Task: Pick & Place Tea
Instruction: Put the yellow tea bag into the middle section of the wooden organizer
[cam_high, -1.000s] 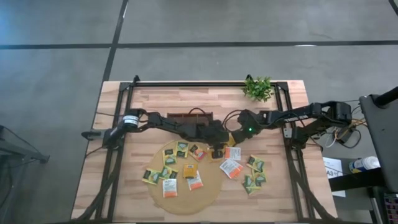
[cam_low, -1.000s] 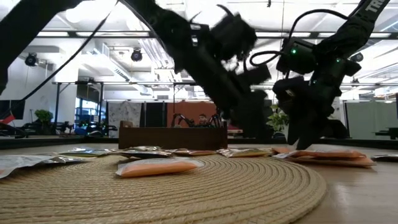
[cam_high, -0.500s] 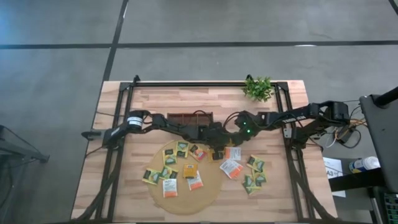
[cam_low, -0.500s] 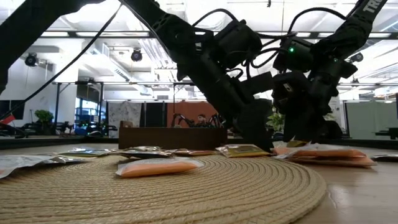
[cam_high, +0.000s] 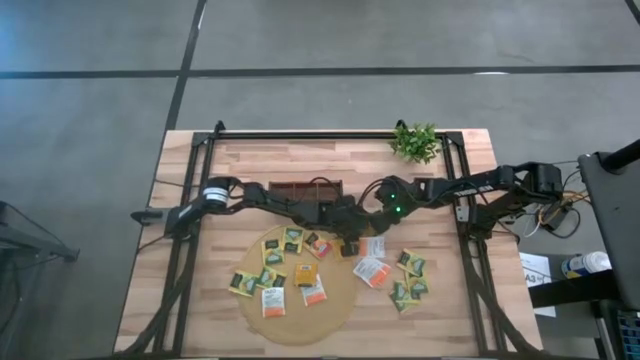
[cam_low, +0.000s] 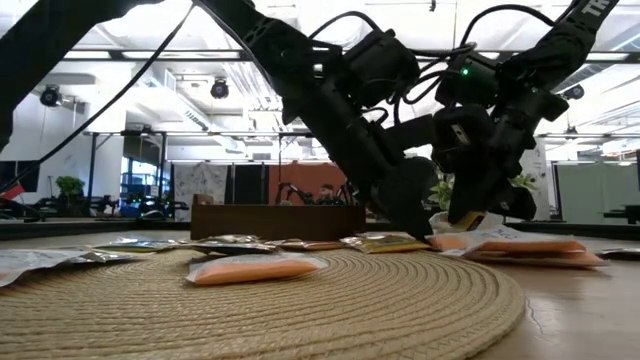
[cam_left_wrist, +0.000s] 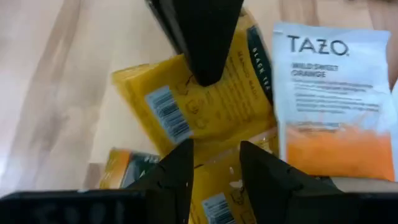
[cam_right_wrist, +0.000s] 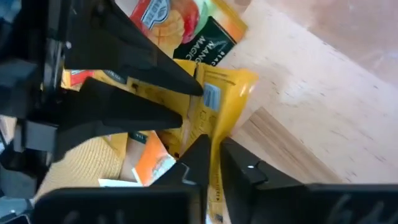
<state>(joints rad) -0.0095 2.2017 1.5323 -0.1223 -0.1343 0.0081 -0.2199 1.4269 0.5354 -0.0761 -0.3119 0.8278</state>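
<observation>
Where the two arms meet near the middle of the table, just off the rim of the round tan mat, the right gripper has its fingers pinched together on the edge of a yellow sachet, which rises between and beyond the fingertips, held on edge and bent over at its upper corner. From that claw the sachet's long axis runs straight ahead, away from the wrist, and the left arm's dark fingers lie to the left of it and touch or nearly touch its left side. The left gripper stands partly open, with nothing seen between its fingers; a yellow sachet lies just ahead of its tips, partly beneath a dark finger, and a white-and-orange sachet lies flat beside that, also ahead and to one side. Other sachets lie scattered on the mat and on the bare wood next to it. The dark brown tray sits behind both claws, toward the far edge of the table and nearer the left arm's side. Judged from this, the right arm has the pick, and the carry runs backward from its claw toward the tray, past the left arm.
</observation>
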